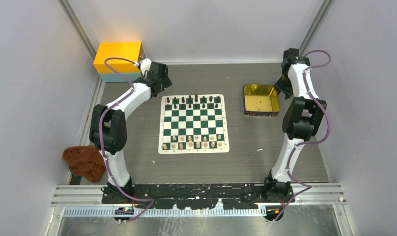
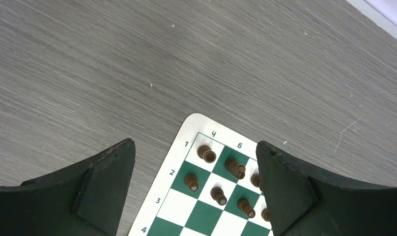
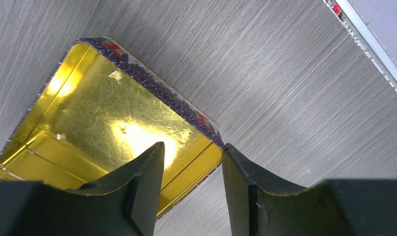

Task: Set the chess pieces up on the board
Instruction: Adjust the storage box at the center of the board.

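Note:
The green-and-white board (image 1: 194,149) lies mid-table. Dark chess pieces (image 1: 196,99) fill its two far rows and pale ones (image 1: 189,144) stand along its two near rows. My left gripper (image 1: 158,78) hangs open above the board's far-left corner. In the left wrist view its wide-apart fingers (image 2: 113,172) frame several upright dark pieces (image 2: 207,154) on the corner squares, touching none. My right gripper (image 1: 284,88) is open and empty over the gold tin's (image 1: 260,86) right edge. In the right wrist view one finger (image 3: 147,172) overlaps the tin (image 3: 152,83) and the other is over bare table.
The gold tin's floor (image 3: 98,113) shows only a few specks. A yellow box on a teal base (image 1: 118,56) sits in the back-left corner. A brown cloth (image 1: 84,161) lies by the left arm's base. Grey walls close in on three sides.

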Controlling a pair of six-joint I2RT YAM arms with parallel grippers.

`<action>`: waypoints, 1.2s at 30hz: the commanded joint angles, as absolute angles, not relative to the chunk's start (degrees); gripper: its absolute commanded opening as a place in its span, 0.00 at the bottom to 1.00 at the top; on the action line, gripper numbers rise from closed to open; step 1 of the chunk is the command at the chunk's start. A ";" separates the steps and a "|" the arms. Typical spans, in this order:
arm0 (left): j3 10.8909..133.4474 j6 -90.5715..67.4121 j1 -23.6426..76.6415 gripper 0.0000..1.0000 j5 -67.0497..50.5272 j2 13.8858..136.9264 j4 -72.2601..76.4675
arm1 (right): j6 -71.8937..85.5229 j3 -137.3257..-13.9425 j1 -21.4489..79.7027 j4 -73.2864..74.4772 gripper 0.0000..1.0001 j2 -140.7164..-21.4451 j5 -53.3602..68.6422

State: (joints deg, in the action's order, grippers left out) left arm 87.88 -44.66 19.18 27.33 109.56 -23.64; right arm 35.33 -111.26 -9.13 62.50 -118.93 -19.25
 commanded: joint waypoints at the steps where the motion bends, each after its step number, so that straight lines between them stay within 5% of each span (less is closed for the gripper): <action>1: 85.65 -45.99 19.25 0.93 27.45 104.68 -20.01 | 32.54 -110.58 -9.16 62.74 0.52 -118.22 -19.04; 26: 82.01 -46.85 19.25 0.93 27.27 103.52 -19.26 | 33.00 -107.95 -9.24 61.60 0.50 -124.64 -16.22; 30: 82.22 -46.85 19.25 0.93 27.30 104.08 -19.25 | 34.98 -107.48 -9.39 61.72 0.38 -125.27 -15.83; 36: 84.39 -46.84 19.25 0.93 26.79 105.94 -19.85 | 41.48 -104.48 -9.40 60.49 0.04 -123.26 -14.16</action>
State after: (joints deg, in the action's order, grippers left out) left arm 82.11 -46.30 19.18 26.70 105.82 -21.65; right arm 35.22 -106.54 -9.56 62.26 -124.86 -15.86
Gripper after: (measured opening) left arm 0.930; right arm 0.110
